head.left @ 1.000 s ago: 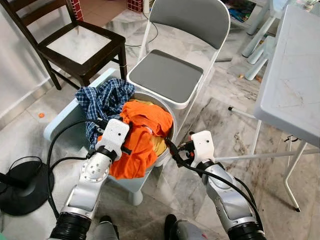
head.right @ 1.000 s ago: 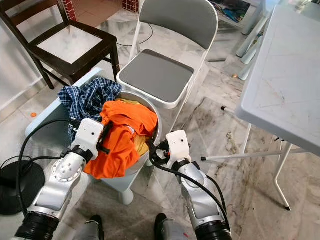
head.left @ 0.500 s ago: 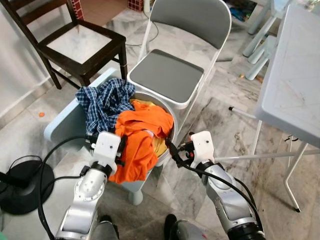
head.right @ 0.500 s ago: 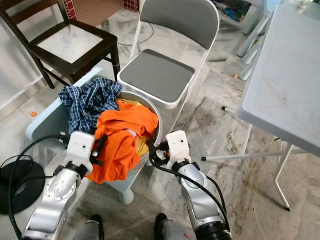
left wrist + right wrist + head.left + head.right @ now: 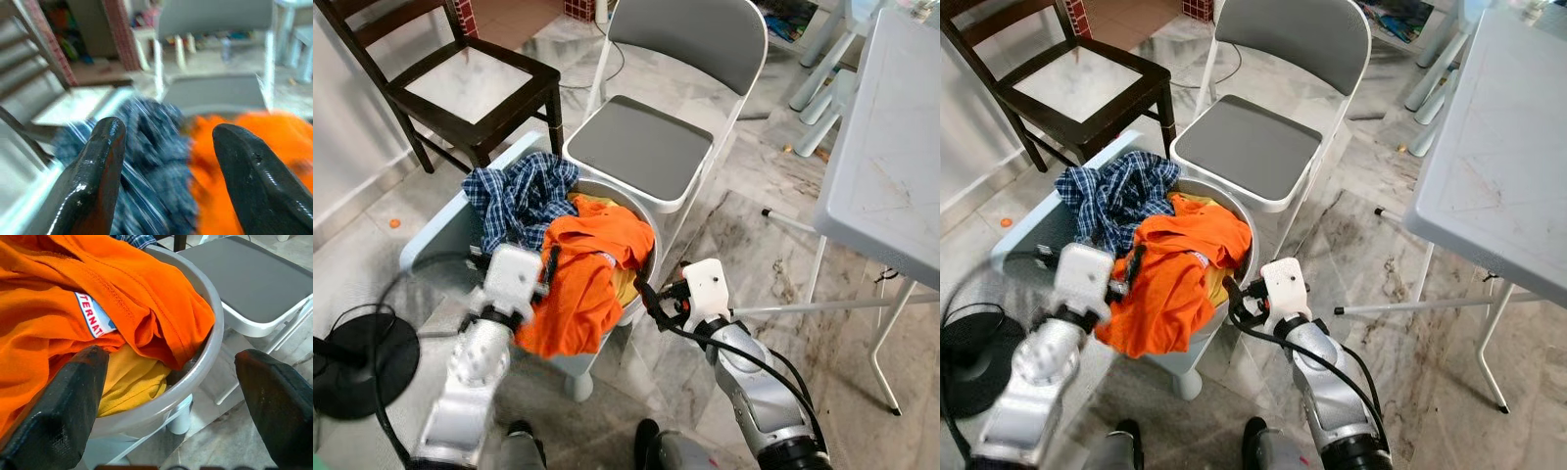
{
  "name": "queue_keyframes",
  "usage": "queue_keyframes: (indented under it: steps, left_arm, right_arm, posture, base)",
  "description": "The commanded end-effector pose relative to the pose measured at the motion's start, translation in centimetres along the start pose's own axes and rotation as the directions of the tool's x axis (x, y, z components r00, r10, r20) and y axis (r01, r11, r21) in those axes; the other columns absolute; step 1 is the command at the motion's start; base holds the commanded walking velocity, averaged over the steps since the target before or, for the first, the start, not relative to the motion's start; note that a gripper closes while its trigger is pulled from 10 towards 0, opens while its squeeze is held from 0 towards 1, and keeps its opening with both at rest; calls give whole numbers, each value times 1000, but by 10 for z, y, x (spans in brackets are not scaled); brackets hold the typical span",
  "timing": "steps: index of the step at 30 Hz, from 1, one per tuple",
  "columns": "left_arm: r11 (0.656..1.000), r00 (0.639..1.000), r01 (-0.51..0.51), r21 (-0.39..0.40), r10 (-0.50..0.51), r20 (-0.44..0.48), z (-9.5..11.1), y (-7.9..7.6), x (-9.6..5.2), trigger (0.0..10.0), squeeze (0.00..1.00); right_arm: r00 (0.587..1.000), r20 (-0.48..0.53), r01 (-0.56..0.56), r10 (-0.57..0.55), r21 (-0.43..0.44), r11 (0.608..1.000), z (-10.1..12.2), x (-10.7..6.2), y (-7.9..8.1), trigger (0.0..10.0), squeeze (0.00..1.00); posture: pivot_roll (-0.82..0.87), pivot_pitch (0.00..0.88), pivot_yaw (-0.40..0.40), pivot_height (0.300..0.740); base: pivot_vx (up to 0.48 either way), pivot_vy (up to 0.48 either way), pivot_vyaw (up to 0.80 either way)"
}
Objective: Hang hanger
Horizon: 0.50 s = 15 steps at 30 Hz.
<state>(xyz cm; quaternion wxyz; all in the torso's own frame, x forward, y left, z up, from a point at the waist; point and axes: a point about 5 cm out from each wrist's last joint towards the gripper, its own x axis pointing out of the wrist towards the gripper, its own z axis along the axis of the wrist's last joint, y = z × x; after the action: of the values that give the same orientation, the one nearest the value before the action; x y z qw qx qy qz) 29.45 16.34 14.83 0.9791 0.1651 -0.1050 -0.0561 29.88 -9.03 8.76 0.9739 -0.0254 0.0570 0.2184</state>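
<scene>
Apparently hanger unseen, orange shirt (image 5: 582, 279) draping basin (image 5: 205, 362)

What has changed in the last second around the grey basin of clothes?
The left gripper has drawn back from over the orange shirt to its near-left edge, fingers open, holding nothing. The shirt's hanging fold has shifted slightly. The right gripper, open, stays beside the grey basin's rim. The blue plaid shirt and grey folding chair are unchanged.
</scene>
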Motion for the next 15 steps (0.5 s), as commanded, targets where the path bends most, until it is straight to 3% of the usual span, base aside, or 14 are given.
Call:
queue_keyframes:
  steps: [1,5,8,15]
  left_arm:
    - [1000,1000,12,-15,-12,-25,-6,-2,2,10000,1000]
    - [999,999,7,-51,-10,-53,-10,3,14,10000,1000]
    - [985,990,49,-168,-70,-121,-18,-5,28,10000,1000]
    - [964,969,148,-220,-186,-163,-24,-27,38,10000,1000]
  right_arm:
    - [1000,-24,8,-8,-3,1000,-7,-4,-2,10000,0]
    - [1000,-22,11,-11,-4,1000,-7,-5,-2,10000,0]
    - [1000,-24,11,-12,-7,1000,-7,-5,-2,10000,0]
    - [1000,-24,17,-18,-12,1000,-7,-6,-2,10000,0]
  posture:
    - [155,291,-123,740]
    - [151,293,-121,740]
    - [139,295,-122,740]
    - [125,297,-116,740]
  base:
    - [0,0,0]
    - [0,0,0]
    - [0,0,0]
    - [0,0,0]
